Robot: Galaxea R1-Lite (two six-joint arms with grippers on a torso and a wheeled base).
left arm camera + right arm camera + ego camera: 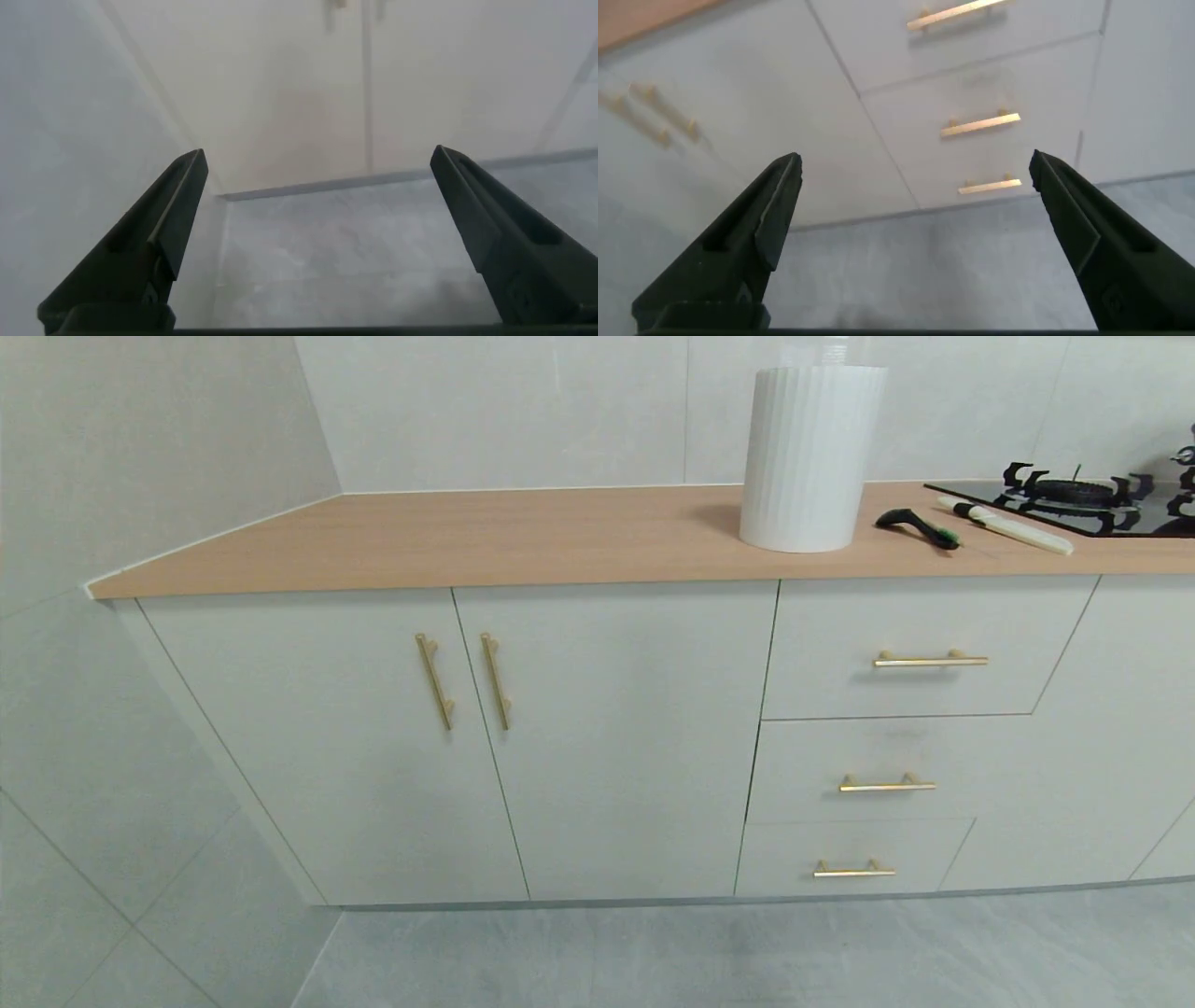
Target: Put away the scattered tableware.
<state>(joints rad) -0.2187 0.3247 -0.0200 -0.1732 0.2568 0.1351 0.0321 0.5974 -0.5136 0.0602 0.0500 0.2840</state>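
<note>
Black-handled and green-tipped, one utensil [917, 527] lies on the wooden desk [467, 537], just beside a cream utensil [1013, 525], between the white ribbed holder [808, 457] and the hob [1074, 495]; our left gripper [318, 157] and right gripper [915, 161] hang low before the cabinet doors [607, 737], jaws apart, holding nothing; we judge we must rise above the desk's front edge first, staying off the holder; bare desk lies leftward.

Left gripper [316, 154] stands spread wide, its two dark fingers [154, 233] angled outward from the wrist and tapering to narrow tips. Right gripper [913, 159] holds the same pose, its dark fingers [1088, 233] set well apart. Both grippers hang low and tilted downward, touching nothing.
</note>
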